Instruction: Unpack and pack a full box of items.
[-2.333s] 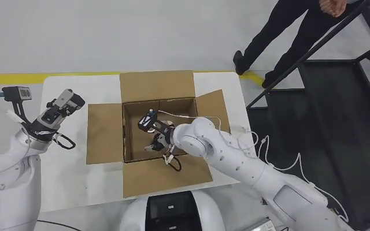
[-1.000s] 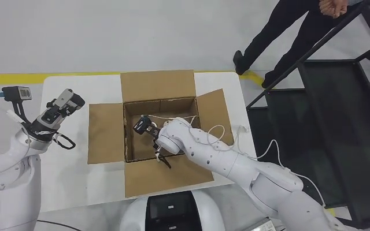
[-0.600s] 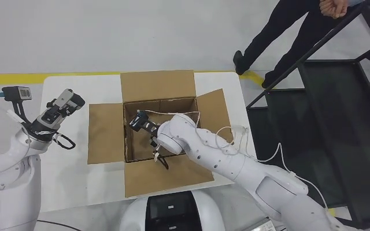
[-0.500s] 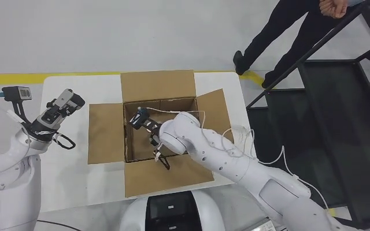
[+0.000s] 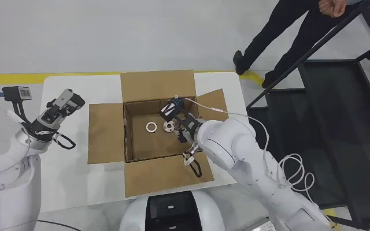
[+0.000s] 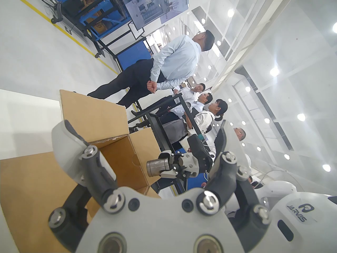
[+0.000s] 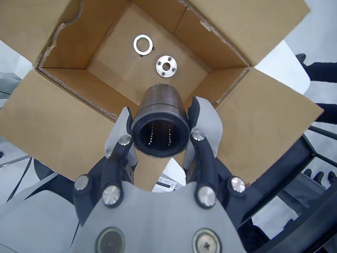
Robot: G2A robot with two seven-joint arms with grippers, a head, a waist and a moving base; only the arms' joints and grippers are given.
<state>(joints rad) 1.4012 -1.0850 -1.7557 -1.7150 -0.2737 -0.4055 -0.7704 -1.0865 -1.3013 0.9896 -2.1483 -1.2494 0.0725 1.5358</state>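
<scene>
Clamping a metal cylinder (image 7: 160, 127), right end effector (image 7: 161, 107).

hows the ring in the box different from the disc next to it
The ring is a thin band around one wide opening; the disc is mostly solid. The disc has small holes around a centre hole; the ring has no such holes. Both are silvery, flat on the box floor.
</scene>
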